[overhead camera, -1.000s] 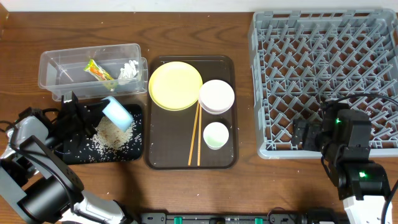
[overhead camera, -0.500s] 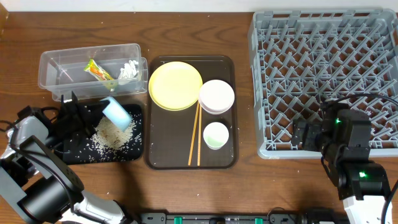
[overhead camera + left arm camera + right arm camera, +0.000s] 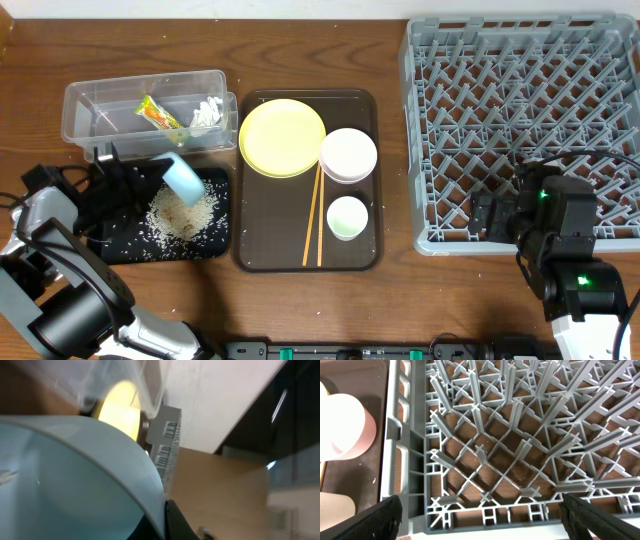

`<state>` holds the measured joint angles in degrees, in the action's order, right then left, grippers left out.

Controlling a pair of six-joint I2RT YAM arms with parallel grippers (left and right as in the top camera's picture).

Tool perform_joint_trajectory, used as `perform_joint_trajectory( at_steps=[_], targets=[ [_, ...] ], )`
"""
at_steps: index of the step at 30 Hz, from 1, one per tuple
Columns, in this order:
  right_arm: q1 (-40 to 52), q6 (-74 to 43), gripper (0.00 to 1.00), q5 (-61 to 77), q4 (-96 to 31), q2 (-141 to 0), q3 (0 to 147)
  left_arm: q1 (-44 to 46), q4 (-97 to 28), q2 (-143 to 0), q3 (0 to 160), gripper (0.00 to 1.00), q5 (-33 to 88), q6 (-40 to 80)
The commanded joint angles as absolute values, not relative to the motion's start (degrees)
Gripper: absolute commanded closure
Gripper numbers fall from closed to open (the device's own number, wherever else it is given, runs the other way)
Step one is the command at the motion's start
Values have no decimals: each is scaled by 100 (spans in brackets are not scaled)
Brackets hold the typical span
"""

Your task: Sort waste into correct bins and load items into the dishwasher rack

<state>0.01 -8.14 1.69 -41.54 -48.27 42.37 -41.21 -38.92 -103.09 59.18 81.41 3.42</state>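
Observation:
My left gripper (image 3: 150, 180) is shut on the rim of the light blue bowl (image 3: 184, 176), tipped over the shallow black tray (image 3: 120, 245), where a pile of white rice grains (image 3: 184, 213) lies. The bowl fills the lower left of the left wrist view (image 3: 65, 480). The clear box (image 3: 85, 112) holds the green-and-yellow wrapper (image 3: 160, 115) and white paper bits (image 3: 207, 112). The yellow plate (image 3: 282, 137), white-pink bowl (image 3: 348, 154), pale green cup (image 3: 346, 217) and chopsticks (image 3: 313, 215) lie on the brown serving tray (image 3: 255, 255). My right gripper (image 3: 500, 215) is open and empty at the grey rack's (image 3: 520, 90) front left corner.
Stray rice grains lie on the wooden table round the black tray. In the right wrist view the rack's pegs (image 3: 510, 435) are right below the fingers, with the white-pink bowl (image 3: 345, 425) at the left edge.
The light blue bowl has tilted further and moved a little up and left over the black tray. The rice pile has spread slightly. The right arm has not moved.

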Motion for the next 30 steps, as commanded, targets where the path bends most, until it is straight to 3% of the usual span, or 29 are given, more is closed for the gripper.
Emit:
perform_joint_trajectory(
  at_steps=[1,5,30],
  targets=[
    [-36,-878,1,196,-4163,-4812,4348,-4150,-3653,-10339,5913,94,8340,-355],
    [-36,-878,1,196,-4165,-4812,4348,-4143,-3590,-10339,5913,94,8993,-888],
    [-36,-878,1,196,-4202,-4812,4348,-4134,-3496,-10320,5913,94,9011,-1605]
  ],
)
